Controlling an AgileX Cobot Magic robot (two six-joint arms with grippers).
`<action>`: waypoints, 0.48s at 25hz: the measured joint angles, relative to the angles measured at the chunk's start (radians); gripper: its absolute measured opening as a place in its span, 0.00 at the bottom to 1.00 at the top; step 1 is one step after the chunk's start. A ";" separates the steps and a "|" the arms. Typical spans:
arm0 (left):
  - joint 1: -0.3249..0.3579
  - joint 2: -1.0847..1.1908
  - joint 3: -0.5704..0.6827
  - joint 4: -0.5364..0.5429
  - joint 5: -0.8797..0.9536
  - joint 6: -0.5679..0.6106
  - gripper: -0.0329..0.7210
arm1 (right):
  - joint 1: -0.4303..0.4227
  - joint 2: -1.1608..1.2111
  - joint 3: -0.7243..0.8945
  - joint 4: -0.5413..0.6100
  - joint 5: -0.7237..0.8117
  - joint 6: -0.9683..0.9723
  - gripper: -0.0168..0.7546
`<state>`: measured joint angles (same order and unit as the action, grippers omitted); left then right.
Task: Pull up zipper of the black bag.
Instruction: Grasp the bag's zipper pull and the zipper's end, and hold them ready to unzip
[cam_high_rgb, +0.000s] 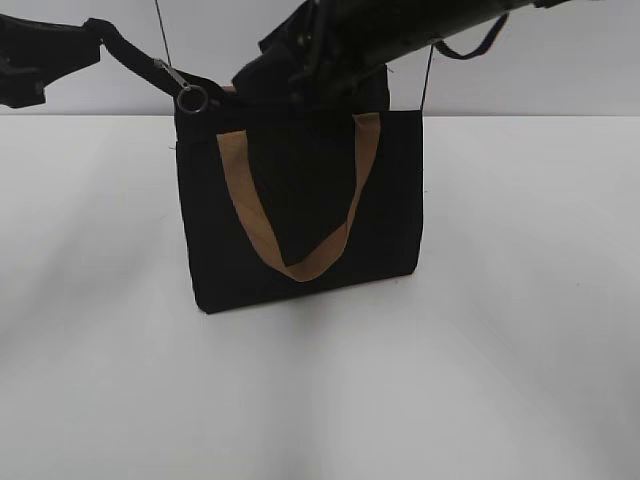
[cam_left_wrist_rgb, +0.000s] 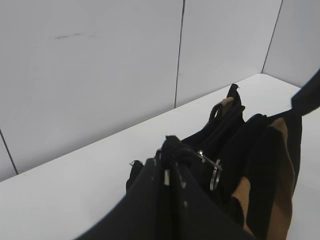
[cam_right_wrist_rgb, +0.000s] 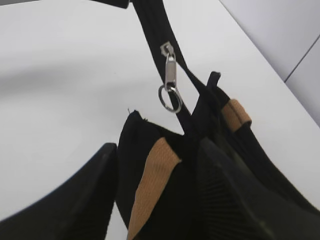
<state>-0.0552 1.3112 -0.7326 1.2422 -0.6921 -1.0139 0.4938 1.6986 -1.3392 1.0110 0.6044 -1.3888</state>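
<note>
The black bag (cam_high_rgb: 300, 215) with a tan handle (cam_high_rgb: 300, 262) stands upright on the white table. Its metal zipper pull with a ring (cam_high_rgb: 190, 96) hangs at the bag's top left corner, on a black strap that runs up and left. My left gripper (cam_high_rgb: 88, 38) is shut on that strap's end; in the left wrist view (cam_left_wrist_rgb: 170, 159) the zipper pull (cam_left_wrist_rgb: 215, 172) hangs just beyond the jaws. My right gripper (cam_high_rgb: 288, 80) is at the bag's top edge. In the right wrist view its jaws (cam_right_wrist_rgb: 159, 150) are open, astride the bag's top and tan handle (cam_right_wrist_rgb: 152, 180), below the zipper pull (cam_right_wrist_rgb: 170, 82).
The white table (cam_high_rgb: 520, 330) stretches around the bag. A pale panelled wall (cam_left_wrist_rgb: 100, 65) stands behind it. The right arm (cam_high_rgb: 420, 25) crosses above the bag from the upper right.
</note>
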 joint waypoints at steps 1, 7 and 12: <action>0.000 0.000 0.000 0.000 0.002 0.000 0.06 | 0.011 0.025 -0.021 0.000 -0.006 -0.009 0.53; 0.000 0.000 0.000 -0.001 0.008 0.000 0.06 | 0.052 0.132 -0.120 0.002 -0.027 -0.029 0.53; 0.000 0.000 0.000 -0.004 0.009 0.000 0.06 | 0.062 0.187 -0.161 0.003 -0.048 -0.030 0.53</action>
<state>-0.0552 1.3112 -0.7326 1.2384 -0.6831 -1.0139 0.5557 1.8852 -1.5005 1.0139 0.5563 -1.4191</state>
